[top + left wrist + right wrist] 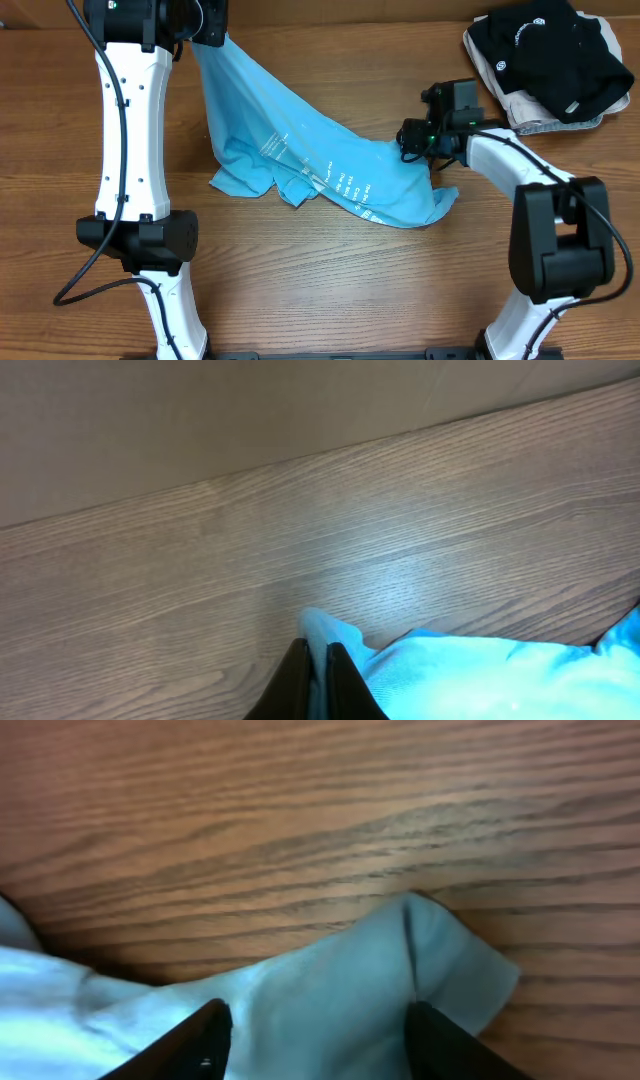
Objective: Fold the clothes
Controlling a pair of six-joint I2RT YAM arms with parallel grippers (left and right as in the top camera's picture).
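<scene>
Well apart from T-shirt (300,140), black garment (545,50) atop beige garment (530,110).

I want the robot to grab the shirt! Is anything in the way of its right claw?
Nothing visible is. The right gripper sits right at a corner of the blue T-shirt, with its jaws open on either side of the cloth.

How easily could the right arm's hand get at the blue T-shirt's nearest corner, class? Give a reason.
Probably easily: the right hand is open and straddles that corner of the T-shirt, which lies flat on the table with nothing over it.
</scene>
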